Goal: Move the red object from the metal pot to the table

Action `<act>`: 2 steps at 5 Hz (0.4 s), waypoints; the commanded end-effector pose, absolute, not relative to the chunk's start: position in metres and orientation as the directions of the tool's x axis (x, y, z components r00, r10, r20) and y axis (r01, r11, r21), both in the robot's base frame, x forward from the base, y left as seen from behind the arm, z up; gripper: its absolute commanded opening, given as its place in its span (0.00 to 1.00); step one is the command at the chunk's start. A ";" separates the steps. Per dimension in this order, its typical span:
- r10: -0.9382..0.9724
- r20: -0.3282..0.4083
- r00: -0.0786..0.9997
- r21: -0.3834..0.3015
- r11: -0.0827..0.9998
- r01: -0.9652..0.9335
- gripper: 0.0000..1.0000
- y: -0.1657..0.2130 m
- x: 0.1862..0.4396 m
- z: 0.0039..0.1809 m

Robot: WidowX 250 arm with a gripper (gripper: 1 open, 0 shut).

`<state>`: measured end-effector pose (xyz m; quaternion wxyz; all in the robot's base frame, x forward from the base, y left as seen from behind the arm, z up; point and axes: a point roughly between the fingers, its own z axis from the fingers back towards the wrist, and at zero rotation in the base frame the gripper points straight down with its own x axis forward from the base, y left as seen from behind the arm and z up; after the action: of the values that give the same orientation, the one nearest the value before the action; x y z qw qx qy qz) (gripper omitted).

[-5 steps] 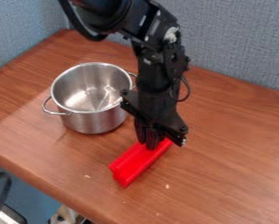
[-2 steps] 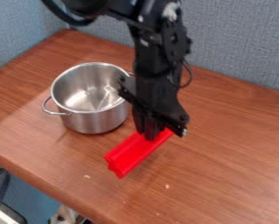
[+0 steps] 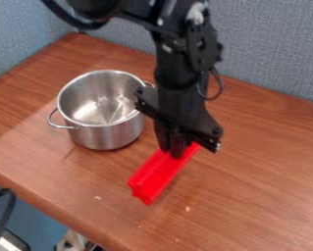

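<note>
Reddish-brown wooden worktop [image 3: 47,108], grain visible, rounded front edge; grey-blue wall behind; a pale floor shows below the edge.

Item one — stainless-steel pot [image 3: 104,113]: small, round, straight-sided, shiny; one loop handle shows at its left; it stands upright on the left half of the worktop; its interior appears to hold nothing.

Item two — red block [image 3: 160,174]: long, rectangular, plain plastic; it is out of the pot and to the pot's right, near the front edge; its far end is up at the fingers, its near end low, at or just above the wood — contact there cannot be told.

Item three — black arm, reaching down from the upper frame; fingers [image 3: 182,147] pointed straight down, drawn nearly together and clamped on the far end of the red block.

Step in hand, as a judgement: the block has left the pot and the placing on the worktop is under way; not yet released. Next move calls for lowering until the block lies flat, parting the fingers, then a straight lift clear; the tilt suggests the block may tip or slide on release if let go while raised.
</note>
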<state>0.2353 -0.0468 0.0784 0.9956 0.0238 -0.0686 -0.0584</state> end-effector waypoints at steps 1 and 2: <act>-0.090 0.173 0.981 0.062 0.995 0.080 0.00 -0.056 0.235 0.081; -0.139 0.163 0.977 0.061 0.990 0.131 0.00 -0.047 0.246 0.077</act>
<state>0.2367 -0.0469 0.0668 0.9953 0.0273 -0.0621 -0.0686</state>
